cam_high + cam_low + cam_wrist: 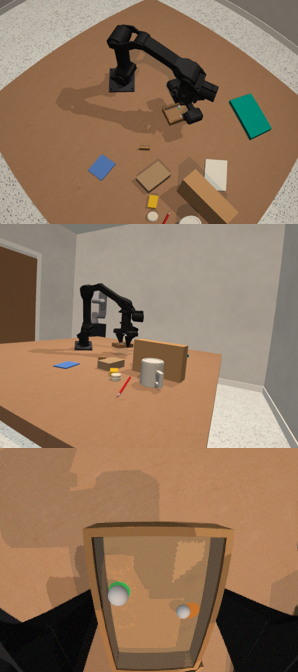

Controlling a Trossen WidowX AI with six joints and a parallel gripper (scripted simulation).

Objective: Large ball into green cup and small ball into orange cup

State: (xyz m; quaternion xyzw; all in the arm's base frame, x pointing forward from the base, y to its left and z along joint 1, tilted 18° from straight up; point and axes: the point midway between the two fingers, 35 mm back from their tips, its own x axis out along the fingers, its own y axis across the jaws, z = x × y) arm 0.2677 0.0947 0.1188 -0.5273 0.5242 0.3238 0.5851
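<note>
The wooden puzzle (166, 116) (117, 345) (160, 530) is a shallow walled tray under a clear cover. My gripper (183, 109) (124, 344) (157, 593) is shut on it, one finger against each long side. The puzzle looks tilted in the wrist view, its upper end nearer the camera; its height over the table is hard to tell. The large ball (179, 107) (118, 596) overlaps the green cup (120, 584), with a green rim showing above it; whether it is seated is unclear. The small ball (180, 116) (183, 611) is just left of the orange cup (195, 609) in the wrist view, overlapping its edge.
A teal block (250, 116) lies right of the puzzle. A small wooden piece (144, 147), a tan box (153, 176) (111, 364) and a blue pad (102, 167) (66, 365) lie toward the front. A tall brown box (210, 197) (160, 359) stands by a mug (152, 373).
</note>
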